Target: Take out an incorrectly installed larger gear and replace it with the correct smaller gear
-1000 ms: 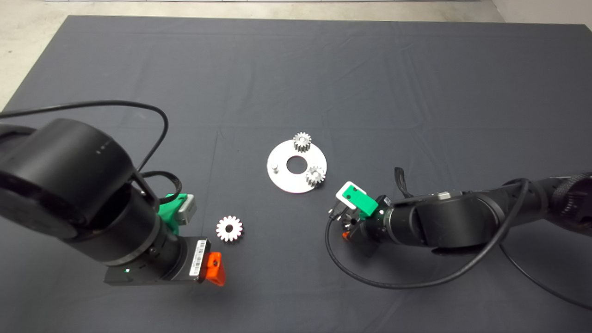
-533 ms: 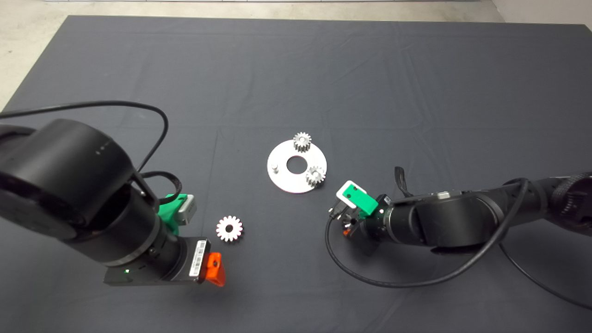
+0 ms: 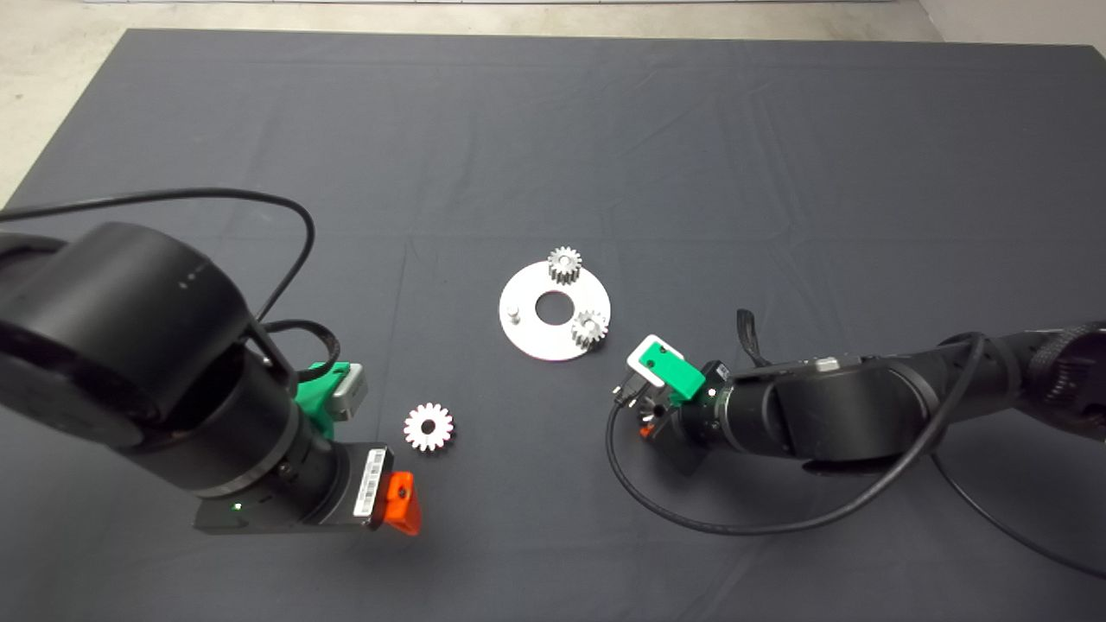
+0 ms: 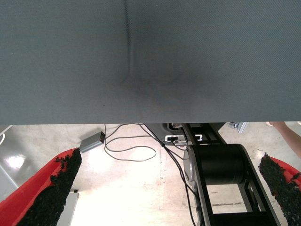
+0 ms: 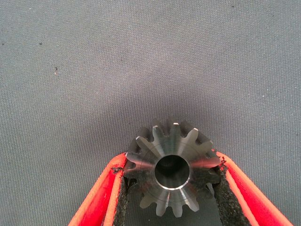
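The larger gear point(image 3: 429, 427), bright and flat-faced, lies on the mat left of and nearer than the round silver plate point(image 3: 540, 341). The plate carries two pale small gears point(image 3: 564, 264) point(image 3: 589, 328) and one bare pin point(image 3: 512, 314). My right gripper point(image 3: 646, 425) is to the near right of the plate, shut on the smaller gear point(image 5: 171, 172), dark steel with a round bore, held between both pads point(image 5: 123, 197). It barely shows in the head view point(image 3: 648, 415). My left gripper point(image 4: 164, 197) is open and empty, near the larger gear at the front left.
The left arm's bulky black body point(image 3: 130, 345) fills the front left of the mat. A black cable point(image 3: 743, 527) loops from the right arm across the mat. The left wrist view shows the mat's edge, floor cables and a grey box point(image 4: 91, 141) beyond.
My right gripper has shifted very slightly away from the front edge with the smaller gear in it. The left arm and the other gears have not moved.
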`<move>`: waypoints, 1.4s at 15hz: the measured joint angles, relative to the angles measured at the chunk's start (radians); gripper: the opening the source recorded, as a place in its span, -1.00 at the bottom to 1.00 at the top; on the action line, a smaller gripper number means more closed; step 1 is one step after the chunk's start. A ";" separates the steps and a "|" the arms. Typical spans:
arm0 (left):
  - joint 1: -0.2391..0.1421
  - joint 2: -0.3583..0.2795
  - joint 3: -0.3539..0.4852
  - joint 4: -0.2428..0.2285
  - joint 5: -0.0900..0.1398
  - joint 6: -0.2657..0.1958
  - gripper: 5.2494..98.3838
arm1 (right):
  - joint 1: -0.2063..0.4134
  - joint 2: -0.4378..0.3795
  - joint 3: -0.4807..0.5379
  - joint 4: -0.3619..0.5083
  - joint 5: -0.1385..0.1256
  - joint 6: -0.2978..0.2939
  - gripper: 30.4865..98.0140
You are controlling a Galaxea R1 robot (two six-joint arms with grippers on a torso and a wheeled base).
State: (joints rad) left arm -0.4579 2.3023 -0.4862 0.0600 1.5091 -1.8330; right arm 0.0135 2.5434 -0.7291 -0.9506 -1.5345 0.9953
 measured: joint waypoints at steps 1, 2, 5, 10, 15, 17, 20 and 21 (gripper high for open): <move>0.000 0.000 0.000 0.000 0.000 0.000 0.98 | 0.000 0.000 0.000 -0.002 0.000 0.000 -0.68; 0.000 0.000 0.000 0.000 0.000 0.000 0.98 | 0.000 0.000 0.000 -0.002 0.000 0.000 -0.68; 0.000 0.000 0.000 0.000 0.000 0.000 0.98 | 0.000 0.000 0.000 -0.003 0.000 0.000 -0.71; 0.000 0.000 0.000 0.000 0.000 0.000 0.98 | 0.003 -0.001 0.023 -0.004 -0.002 0.001 -0.72; 0.000 0.000 0.000 0.000 0.000 0.000 0.98 | 0.057 -0.001 0.046 -0.004 0.000 0.007 -0.73; 0.000 0.000 0.000 0.000 0.000 0.000 0.98 | 0.081 0.000 0.046 -0.002 0.000 0.009 -0.73; 0.000 0.000 0.000 0.000 0.000 0.000 0.98 | 0.109 0.011 0.047 -0.002 -0.004 0.012 -0.73; 0.000 0.000 0.000 0.000 0.000 0.000 0.98 | 0.114 0.023 0.047 -0.002 -0.004 0.013 -0.73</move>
State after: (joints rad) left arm -0.4579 2.3023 -0.4862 0.0600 1.5096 -1.8334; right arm 0.1279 2.5662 -0.6821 -0.9530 -1.5385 1.0079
